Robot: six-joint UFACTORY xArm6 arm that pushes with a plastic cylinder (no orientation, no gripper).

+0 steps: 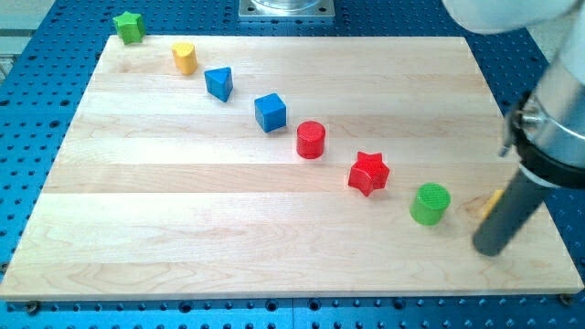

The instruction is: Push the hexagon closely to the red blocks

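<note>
A rounded yellow block [185,57] stands near the board's top left. The red cylinder [311,140] is at the middle of the board and the red star [368,173] lies to its lower right. My tip [490,249] rests on the board at the lower right, right of the green cylinder [430,203]. It is close to the yellow hexagon and well right of both red blocks. A small piece of the yellow hexagon [492,200] shows just behind the rod, with its shape hidden.
A green star [129,26] sits at the board's top left corner. A blue triangle [218,82] and a blue cube [270,112] lie on the diagonal between the rounded yellow block and the red cylinder. The wooden board [183,210] lies on a blue perforated table.
</note>
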